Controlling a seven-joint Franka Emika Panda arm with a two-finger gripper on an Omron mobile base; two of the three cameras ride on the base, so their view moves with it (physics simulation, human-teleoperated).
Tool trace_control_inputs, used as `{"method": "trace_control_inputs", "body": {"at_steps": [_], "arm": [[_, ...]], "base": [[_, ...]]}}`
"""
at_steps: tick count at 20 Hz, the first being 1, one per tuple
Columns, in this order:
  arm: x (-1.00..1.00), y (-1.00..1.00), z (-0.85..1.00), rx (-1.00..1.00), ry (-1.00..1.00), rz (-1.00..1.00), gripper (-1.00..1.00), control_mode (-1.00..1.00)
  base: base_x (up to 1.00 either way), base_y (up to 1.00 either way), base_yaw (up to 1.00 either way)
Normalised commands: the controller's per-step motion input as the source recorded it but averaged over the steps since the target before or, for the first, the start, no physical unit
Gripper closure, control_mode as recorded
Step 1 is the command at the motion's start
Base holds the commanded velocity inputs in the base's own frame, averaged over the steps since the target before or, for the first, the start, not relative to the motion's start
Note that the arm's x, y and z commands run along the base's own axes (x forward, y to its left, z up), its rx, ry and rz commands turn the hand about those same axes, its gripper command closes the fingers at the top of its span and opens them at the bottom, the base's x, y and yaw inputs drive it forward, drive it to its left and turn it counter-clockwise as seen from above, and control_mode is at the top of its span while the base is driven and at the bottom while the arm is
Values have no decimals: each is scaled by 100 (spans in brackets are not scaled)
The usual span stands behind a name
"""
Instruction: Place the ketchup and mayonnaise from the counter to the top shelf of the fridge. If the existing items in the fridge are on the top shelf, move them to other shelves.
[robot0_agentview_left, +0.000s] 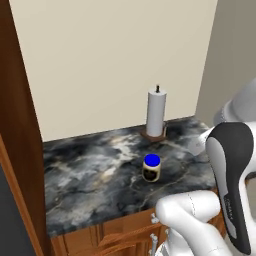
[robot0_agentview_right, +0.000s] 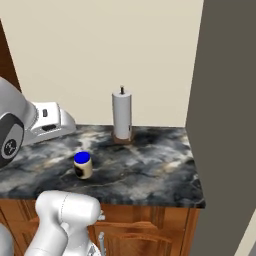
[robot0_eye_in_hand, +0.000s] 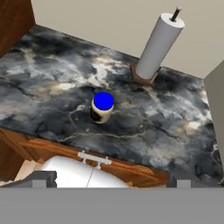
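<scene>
The mayonnaise is a small pale jar with a blue lid. It stands upright near the middle of the dark marbled counter. My gripper hovers above the counter's front edge, well short of the jar. It is open, its two tips far apart with nothing between them. The ketchup is out of view, and so are the fridge's shelves.
A paper towel roll stands on a wooden holder at the back by the wall. A tall grey panel bounds the counter on the right, a dark wood cabinet side on the left. Wooden drawers sit below.
</scene>
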Motion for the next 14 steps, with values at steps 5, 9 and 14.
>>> {"method": "trace_control_inputs", "body": {"at_steps": [5,9,14], "arm": [[43,-18,0,2,0,9,-100,-100],[100,-51,-13,4,0,23,-100,-100],[84,-23,-24,0,6,30,-100,-100]], "base": [[12,-7,4],[0,0,0],[0,0,0]]}}
